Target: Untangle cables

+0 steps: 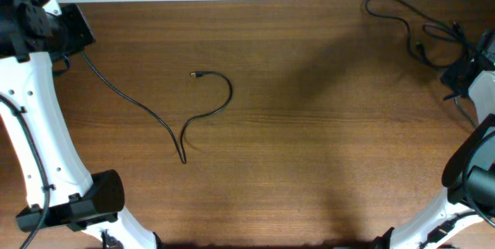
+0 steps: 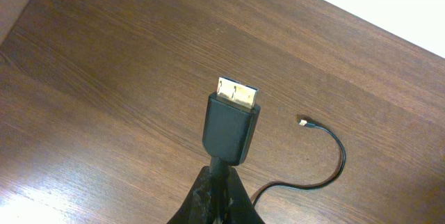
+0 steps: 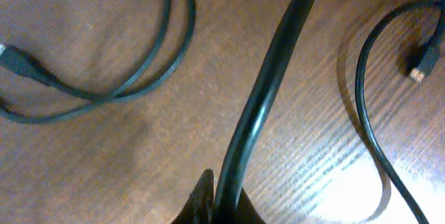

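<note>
Left fingers (image 2: 198, 203) clamped the left cable (image 1: 131, 100) behind its plug (image 2: 231, 123); right fingers (image 3: 198, 200) clamped the right cable (image 3: 261, 99). Cables lay well apart, uncrossed.

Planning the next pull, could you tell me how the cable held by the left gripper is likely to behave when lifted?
Probably floppy: the cable lies in loose curves with a sharp fold. Likely light, being thin, so it should trail behind the left gripper, which grips it behind the plug. Its curl may persist.
</note>
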You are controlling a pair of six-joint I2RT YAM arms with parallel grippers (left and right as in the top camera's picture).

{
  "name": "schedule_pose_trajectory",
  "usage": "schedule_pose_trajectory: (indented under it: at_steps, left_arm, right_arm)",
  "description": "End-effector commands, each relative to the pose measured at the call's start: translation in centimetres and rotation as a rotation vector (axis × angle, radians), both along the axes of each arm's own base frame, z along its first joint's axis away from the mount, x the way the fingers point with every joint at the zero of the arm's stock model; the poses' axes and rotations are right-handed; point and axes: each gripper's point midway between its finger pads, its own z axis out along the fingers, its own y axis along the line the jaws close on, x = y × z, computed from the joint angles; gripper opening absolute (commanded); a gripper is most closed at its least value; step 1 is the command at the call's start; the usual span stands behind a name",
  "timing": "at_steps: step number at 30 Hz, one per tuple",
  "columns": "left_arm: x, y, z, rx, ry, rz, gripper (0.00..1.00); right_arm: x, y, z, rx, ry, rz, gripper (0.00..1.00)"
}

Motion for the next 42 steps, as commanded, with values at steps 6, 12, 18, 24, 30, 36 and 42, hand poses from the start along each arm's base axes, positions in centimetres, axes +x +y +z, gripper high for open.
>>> schedule_pose_trajectory:
  at_steps: [6, 12, 18, 24, 30, 36, 42]
  left_arm:
    - [0.8, -0.1, 0.2, -0.011, -0.028, 0.002, 0.00]
    - [0.8, -0.1, 0.2, -0.011, -0.028, 0.002, 0.00]
    - [0.8, -0.1, 0.2, -0.012, -0.028, 0.002, 0.00]
    - [4.7, -5.9, 2.5, -0.130, -0.196, -0.189, 0.00]
    - [11.8, -19.7, 1.3, -0.158, -0.316, -0.474, 0.00]
    - [15.8, -36.7, -10.1, -0.405, -0.228, -0.835, 0.00]
    - [13.1, -46.5, -13.5, -0.576, -0.184, -0.991, 0.00]
  right_arm:
    - [-1.1, -0.2, -1.7, 0.010, 0.052, -0.025, 0.04]
    - [0.0, -0.2, -0.5, 0.006, 0.015, -0.008, 0.99]
    - [6.6, 11.2, 12.6, 0.054, -0.264, 0.408, 0.99]
    - [9.2, 29.0, 15.1, 0.040, -0.286, 0.800, 0.99]
    - [8.4, 31.8, 22.2, -0.025, -0.313, 0.882, 0.99]
    - [5.7, 29.5, 26.5, -0.135, -0.233, 0.845, 0.99]
    - [4.6, 26.8, 26.9, -0.192, -0.175, 0.775, 0.99]
